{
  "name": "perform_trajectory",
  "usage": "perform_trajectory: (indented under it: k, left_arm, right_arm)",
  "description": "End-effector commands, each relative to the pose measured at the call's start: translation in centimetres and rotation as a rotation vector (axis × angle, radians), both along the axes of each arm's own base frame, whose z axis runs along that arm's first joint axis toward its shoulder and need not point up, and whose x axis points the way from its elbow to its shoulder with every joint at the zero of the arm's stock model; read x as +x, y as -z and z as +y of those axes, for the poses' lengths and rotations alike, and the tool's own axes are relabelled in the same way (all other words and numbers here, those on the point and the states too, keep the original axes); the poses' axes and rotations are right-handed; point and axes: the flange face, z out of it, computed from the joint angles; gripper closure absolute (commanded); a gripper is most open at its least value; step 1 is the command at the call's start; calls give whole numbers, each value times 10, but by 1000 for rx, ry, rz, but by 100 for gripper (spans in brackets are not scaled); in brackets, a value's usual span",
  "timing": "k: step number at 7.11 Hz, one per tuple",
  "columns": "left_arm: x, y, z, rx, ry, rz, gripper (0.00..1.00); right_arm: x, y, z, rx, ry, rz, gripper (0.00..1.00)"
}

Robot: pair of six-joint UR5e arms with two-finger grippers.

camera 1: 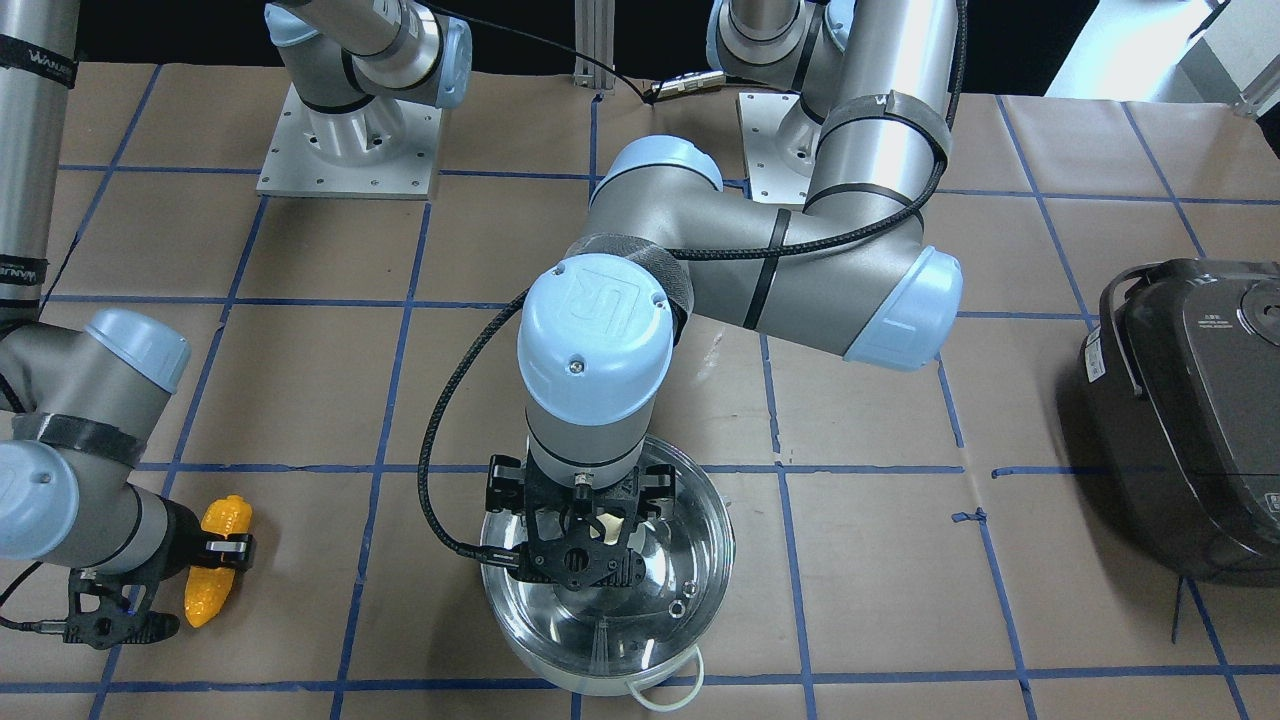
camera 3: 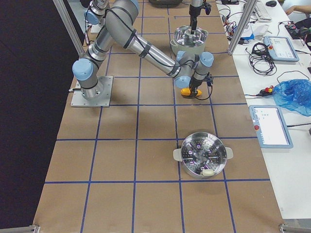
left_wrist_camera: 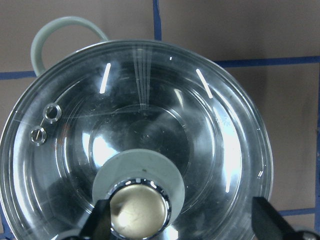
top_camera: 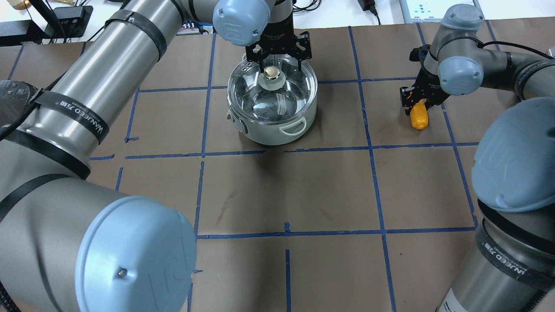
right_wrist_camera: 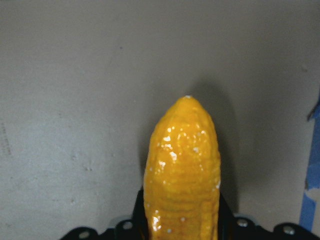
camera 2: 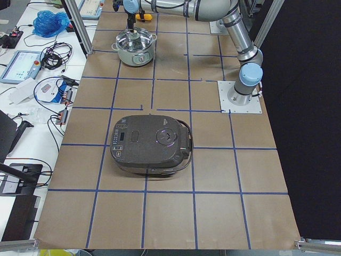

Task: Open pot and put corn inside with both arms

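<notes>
The steel pot [top_camera: 277,132] stands on the table with its glass lid [top_camera: 277,102] on; it also shows in the front view [camera 1: 610,640]. My left gripper [top_camera: 281,67] is down over the lid. It is open, with its fingers [left_wrist_camera: 97,220] on either side of the round knob [left_wrist_camera: 137,210], the right one well clear of it. My right gripper [top_camera: 418,106] is closing on the orange-yellow corn [top_camera: 419,120], at or just above the table surface, to the right of the pot. The corn [right_wrist_camera: 182,160] shows in the lower middle of the right wrist view.
A dark grey rice cooker [camera 1: 1190,420] sits at the table's left end [camera 2: 152,144]. A second steel pot with a steamer insert [camera 3: 202,160] stands at the right end. The arm base plates [camera 1: 350,140] are at the robot's side.
</notes>
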Motion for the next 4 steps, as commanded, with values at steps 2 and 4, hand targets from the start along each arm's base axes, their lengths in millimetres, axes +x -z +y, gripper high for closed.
perform_trajectory:
  k: [2, 4]
  left_arm:
    - [2, 8, 1, 9, 15, -6, 0]
    - [3, 24, 0, 30, 12, -18, 0]
  right_arm:
    - [-4, -54, 4, -28, -6, 6, 96]
    - [17, -123, 28, -23, -21, 0, 95]
